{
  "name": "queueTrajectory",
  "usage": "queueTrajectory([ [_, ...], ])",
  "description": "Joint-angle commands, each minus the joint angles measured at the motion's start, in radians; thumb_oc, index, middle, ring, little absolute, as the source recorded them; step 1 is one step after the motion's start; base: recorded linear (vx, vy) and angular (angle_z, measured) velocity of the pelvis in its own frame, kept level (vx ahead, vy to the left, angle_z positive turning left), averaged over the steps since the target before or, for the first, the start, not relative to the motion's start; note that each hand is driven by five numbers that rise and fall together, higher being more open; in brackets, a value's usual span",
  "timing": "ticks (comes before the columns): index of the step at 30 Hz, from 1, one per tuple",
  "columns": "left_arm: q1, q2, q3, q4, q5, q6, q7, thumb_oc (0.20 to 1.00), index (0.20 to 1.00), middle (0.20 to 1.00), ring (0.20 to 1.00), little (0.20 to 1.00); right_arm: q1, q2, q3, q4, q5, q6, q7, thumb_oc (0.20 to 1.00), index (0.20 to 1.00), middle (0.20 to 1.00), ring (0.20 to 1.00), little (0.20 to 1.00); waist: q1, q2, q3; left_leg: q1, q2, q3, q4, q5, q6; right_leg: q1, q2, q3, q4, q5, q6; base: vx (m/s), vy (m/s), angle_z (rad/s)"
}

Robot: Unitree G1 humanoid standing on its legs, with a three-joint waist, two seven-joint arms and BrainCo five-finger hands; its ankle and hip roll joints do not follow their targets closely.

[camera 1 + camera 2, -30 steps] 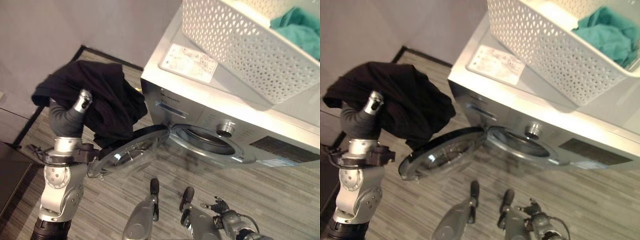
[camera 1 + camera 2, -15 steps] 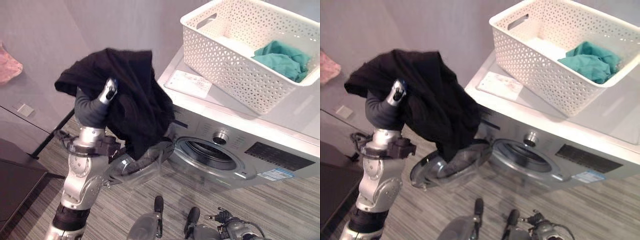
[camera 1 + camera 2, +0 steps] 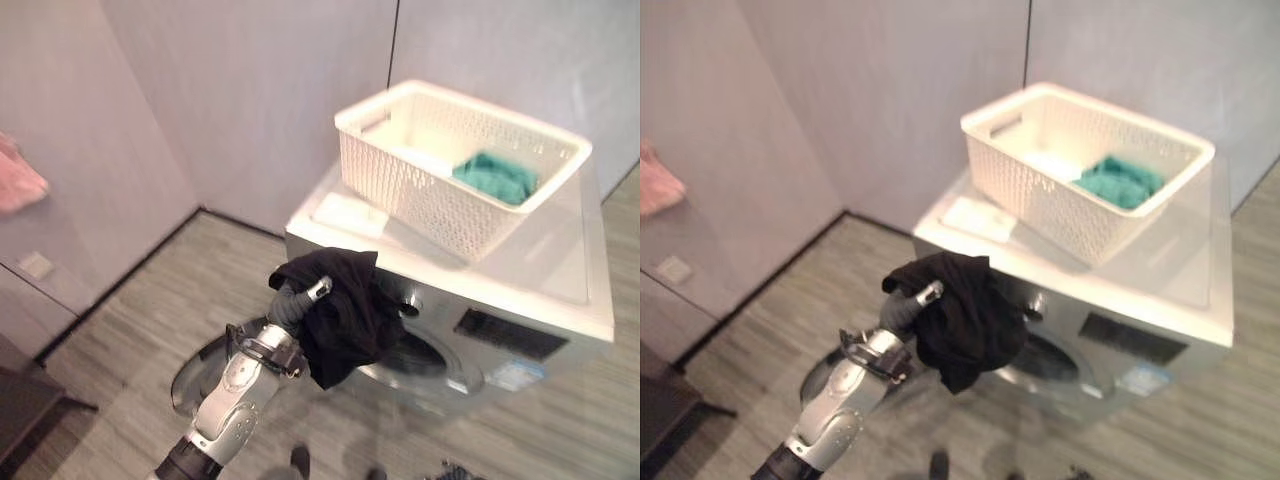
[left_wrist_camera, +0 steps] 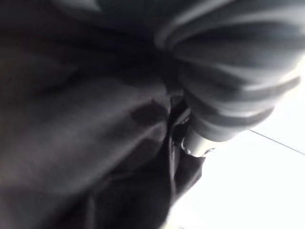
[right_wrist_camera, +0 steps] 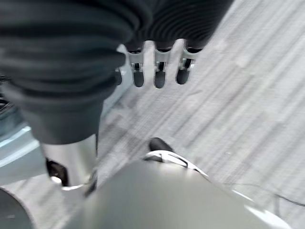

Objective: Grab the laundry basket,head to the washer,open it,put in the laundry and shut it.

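Observation:
A black garment (image 3: 345, 320) hangs draped over my left hand (image 3: 318, 290), right in front of the washer's round opening (image 3: 425, 355). In the left wrist view the same dark cloth (image 4: 86, 143) wraps the hand. The white washer (image 3: 530, 290) has its round door (image 3: 195, 375) swung open and lying low to the left. On top of the washer stands the white perforated laundry basket (image 3: 420, 190) with a teal cloth (image 3: 492, 177) inside. My right hand (image 5: 157, 71) hangs low over the grey floor, open and holding nothing.
A white sheet (image 3: 340, 212) lies on the washer top beside the basket. Grey walls rise behind the washer. A pink cloth (image 3: 15, 185) shows at the left wall, and a dark piece of furniture (image 3: 20, 400) stands at the lower left.
The camera has pulled back and up. My left arm has carried the black garment right, from beside the open door to the front of the washer's opening.

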Motion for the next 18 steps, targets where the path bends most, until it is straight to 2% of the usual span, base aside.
queueTrajectory([
  [1,-0.076,-0.038,-0.058,-0.059,0.044,-0.015,-0.054,0.2,0.2,0.2,0.2,0.2,-0.072,0.033,0.057,-0.021,0.038,-0.018,-0.046,1.0,1.0,1.0,1.0,1.0,-0.007,0.056,0.084,-0.114,0.002,0.042,-0.016,0.074,0.013,-0.067,-0.031,0.023,0.212,-0.211,-0.003,-0.34,0.001,-0.05],
  [3,-0.083,-0.055,-0.095,-0.02,0.041,-0.009,-0.044,0.2,0.2,0.2,0.2,0.2,-0.114,0.034,0.075,-0.026,0.05,-0.019,-0.062,1.0,1.0,1.0,1.0,1.0,-0.008,0.064,0.111,-0.168,0.001,0.043,0.018,0.07,0.016,-0.127,-0.037,0.033,0.245,-0.209,-0.004,-0.24,-0.006,-0.08],
  [4,-0.085,-0.11,-0.185,0.114,0.037,0.012,-0.011,0.2,0.2,0.2,0.2,0.2,-0.189,0.052,0.122,-0.058,0.083,-0.027,-0.101,1.0,1.0,1.0,1.0,1.0,-0.008,0.065,0.152,-0.249,0.0,0.05,0.063,0.064,0.021,-0.218,-0.047,0.046,0.292,-0.215,-0.008,-0.19,-0.021,-0.12],
  [8,-0.161,-0.174,-0.237,0.26,0.066,0.003,0.067,0.2,0.2,0.2,0.2,0.2,-0.264,0.08,0.174,-0.102,0.128,-0.035,-0.142,1.0,1.0,1.0,1.0,1.0,-0.021,0.052,0.206,-0.32,-0.001,0.055,0.074,0.068,0.028,-0.316,-0.054,0.067,0.326,-0.214,-0.008,-0.08,-0.02,-0.13],
  [10,-0.251,-0.217,-0.225,0.322,0.077,-0.021,0.127,0.2,0.2,0.2,0.2,0.2,-0.286,0.085,0.199,-0.121,0.134,-0.038,-0.167,1.0,1.0,1.0,1.0,1.0,-0.037,0.042,0.233,-0.367,-0.002,0.064,0.082,0.069,0.032,-0.374,-0.061,0.069,0.348,-0.213,-0.009,-0.01,-0.023,-0.17],
  [14,-0.365,-0.263,-0.189,0.385,0.065,-0.053,0.193,0.2,0.2,0.2,0.2,0.2,-0.297,0.09,0.21,-0.123,0.143,-0.039,-0.189,1.0,1.0,1.0,1.0,1.0,-0.054,0.031,0.243,-0.4,-0.005,0.075,0.075,0.074,0.032,-0.416,-0.064,0.074,0.359,-0.214,-0.012,0.05,0.009,-0.02],
  [15,-0.454,-0.297,-0.158,0.423,0.06,-0.077,0.243,0.2,0.2,0.2,0.2,0.2,-0.302,0.095,0.214,-0.122,0.147,-0.043,-0.206,1.0,1.0,1.0,1.0,1.0,-0.07,0.02,0.251,-0.423,-0.005,0.087,0.07,0.075,0.032,-0.446,-0.066,0.08,0.369,-0.214,-0.012,0.08,0.031,-0.03],
  [18,-0.529,-0.312,-0.123,0.441,0.052,-0.103,0.289,0.2,0.2,0.2,0.2,0.2,-0.308,0.099,0.214,-0.126,0.156,-0.051,-0.224,1.0,1.0,1.0,1.0,1.0,-0.085,0.01,0.259,-0.442,-0.005,0.095,0.073,0.072,0.033,-0.471,-0.068,0.087,0.376,-0.212,-0.01,0.07,0.026,-0.04],
])
